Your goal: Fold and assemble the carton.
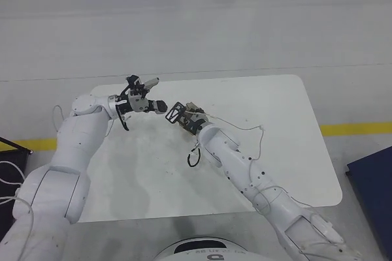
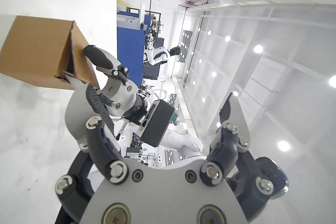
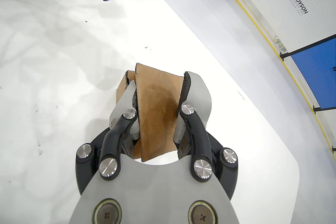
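Top view: both arms meet over the table's (image 1: 281, 130) far left part, right gripper (image 1: 176, 112) facing left gripper (image 1: 159, 106). Left wrist view: its own jaws gape, empty, beside the carton (image 2: 36, 49), well above the table. Right wrist view: fingers (image 3: 195, 89) clamp a carton flap. Likely mid-fold; next, the free claw should press a neighbouring flap inward.

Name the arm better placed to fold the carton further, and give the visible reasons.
Left, probably. The right gripper is shut on the carton, steadying it; the left gripper hangs open and empty close beside it, free to push.
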Robot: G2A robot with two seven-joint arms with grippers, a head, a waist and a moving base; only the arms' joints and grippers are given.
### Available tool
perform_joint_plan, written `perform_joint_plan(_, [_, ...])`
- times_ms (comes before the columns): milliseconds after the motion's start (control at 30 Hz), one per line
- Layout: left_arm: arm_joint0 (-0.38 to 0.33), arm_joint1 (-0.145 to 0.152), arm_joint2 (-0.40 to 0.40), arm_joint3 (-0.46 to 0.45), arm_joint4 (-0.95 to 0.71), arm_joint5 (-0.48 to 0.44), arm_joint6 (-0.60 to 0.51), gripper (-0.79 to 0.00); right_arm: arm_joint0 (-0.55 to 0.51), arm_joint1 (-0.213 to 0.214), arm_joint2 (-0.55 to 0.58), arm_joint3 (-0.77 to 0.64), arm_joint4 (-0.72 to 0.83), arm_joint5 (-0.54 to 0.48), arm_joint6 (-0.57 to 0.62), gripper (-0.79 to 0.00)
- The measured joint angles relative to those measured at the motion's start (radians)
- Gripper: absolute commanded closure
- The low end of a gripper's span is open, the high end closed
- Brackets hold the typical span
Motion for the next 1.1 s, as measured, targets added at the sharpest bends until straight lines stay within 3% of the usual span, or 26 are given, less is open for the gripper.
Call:
perform_joint_plan(333, [-0.021, -0.032, 0.048, -0.041, 0.052, 0.053, 0.098, -0.785, -0.015, 0.000, 0.018, -0.016, 0.004, -0.009, -0.014, -0.382])
perform_joint_plan(733, [-0.036, -0.070, 0.098, -0.013, 0.094, 0.077, 0.134, -0.785, -0.039, 0.005, 0.046, -0.061, 0.012, -0.040, -0.021, -0.388])
perform_joint_plan(1100, [-0.042, -0.088, 0.107, 0.022, 0.102, 0.074, 0.153, -0.785, -0.044, 0.005, 0.051, -0.062, 0.013, -0.059, -0.023, -0.397])
